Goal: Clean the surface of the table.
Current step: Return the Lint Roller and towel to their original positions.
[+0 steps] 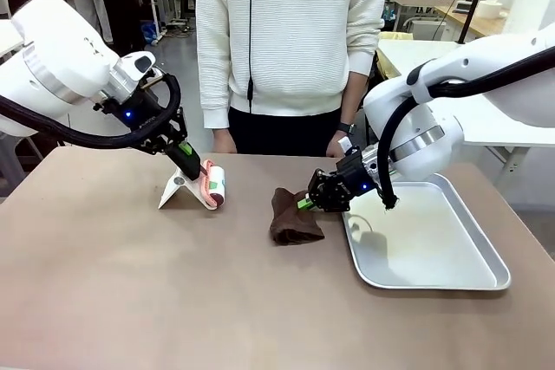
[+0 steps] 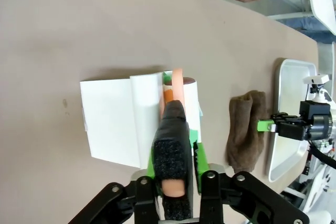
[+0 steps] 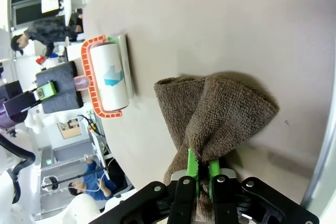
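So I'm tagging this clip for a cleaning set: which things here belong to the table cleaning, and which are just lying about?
Part of the job:
- the table
- brown cloth, pinched by the right gripper
- lint roller, handle clamped in the left gripper

Lying about:
- white folded stand under the roller
- metal tray at the right

The left gripper [image 1: 185,160] angled down over the table [image 1: 130,283], fingers clamped on a lint roller's handle [image 2: 170,129]. The right gripper [image 1: 305,202] reached low toward the table's middle, pinching a brown cloth [image 1: 293,217].
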